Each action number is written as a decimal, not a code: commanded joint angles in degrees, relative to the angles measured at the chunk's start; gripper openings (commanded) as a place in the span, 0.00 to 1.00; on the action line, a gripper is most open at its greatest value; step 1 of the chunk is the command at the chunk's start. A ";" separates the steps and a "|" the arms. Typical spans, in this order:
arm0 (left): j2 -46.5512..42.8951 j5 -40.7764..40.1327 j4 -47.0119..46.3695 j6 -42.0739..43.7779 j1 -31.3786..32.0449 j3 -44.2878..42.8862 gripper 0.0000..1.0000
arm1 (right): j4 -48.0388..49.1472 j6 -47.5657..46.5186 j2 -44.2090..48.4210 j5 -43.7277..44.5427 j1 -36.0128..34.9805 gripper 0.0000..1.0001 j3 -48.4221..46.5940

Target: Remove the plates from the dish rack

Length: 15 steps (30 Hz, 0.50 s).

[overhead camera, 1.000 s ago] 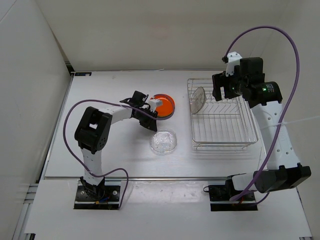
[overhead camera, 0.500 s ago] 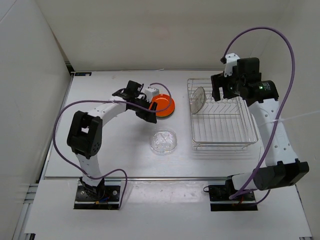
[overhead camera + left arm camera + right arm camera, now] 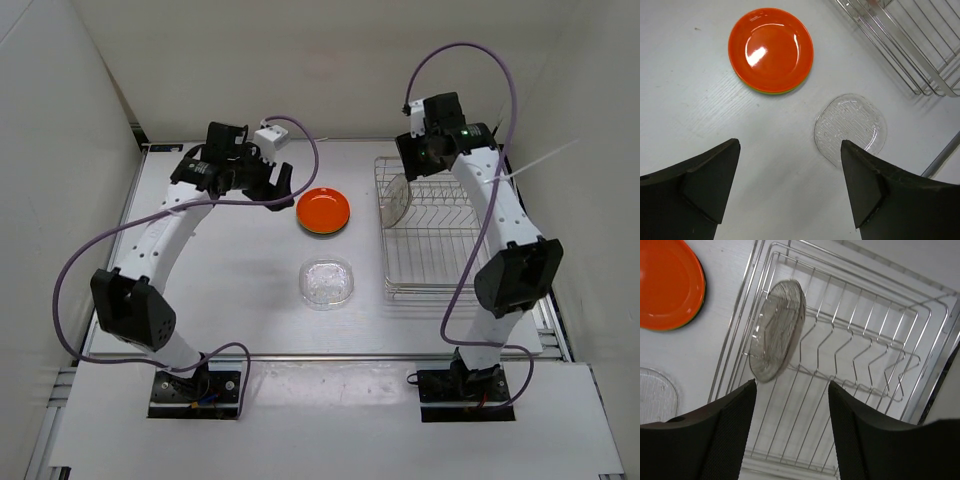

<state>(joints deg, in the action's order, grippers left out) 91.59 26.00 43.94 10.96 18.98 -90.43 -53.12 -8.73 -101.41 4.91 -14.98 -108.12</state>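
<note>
Clear round glass plate (image 3: 777, 330) stands on edge, leaning, at the silver wire dish rack's (image 3: 867, 322) left end, open slots alongside. Right gripper (image 3: 792, 385) hovers above, jaws wide; left gripper (image 3: 789, 150) spread wide too.

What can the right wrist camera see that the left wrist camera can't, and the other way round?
Only the right wrist view shows the clear plate standing on edge in the dish rack, along with most of the rack's inside. Only the left wrist view shows the flat clear plate whole on the table; the right wrist view catches just its edge. Both show the orange plate and part of the rack.
</note>
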 commanded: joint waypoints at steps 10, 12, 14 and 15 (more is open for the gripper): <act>-7.57 -5.78 4.75 0.20 -0.88 -0.45 0.97 | 5.31 -1.02 -12.23 4.67 -1.72 0.49 -7.29; -8.18 -5.78 4.75 0.20 -0.88 -0.45 0.97 | 5.93 -1.02 -12.76 5.20 -1.72 0.48 -6.68; -8.18 -5.78 4.75 -0.32 -0.88 -0.45 0.97 | 6.54 -1.02 -13.29 5.72 -1.72 0.46 -5.97; -8.18 -5.78 4.75 -0.33 -0.88 -0.45 0.97 | 6.54 -1.02 -13.29 5.73 -1.72 0.46 -5.27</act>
<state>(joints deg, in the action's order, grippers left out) 86.50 20.80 48.10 10.92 18.44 -90.83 -49.41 -9.61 -115.24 9.06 -16.88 -113.10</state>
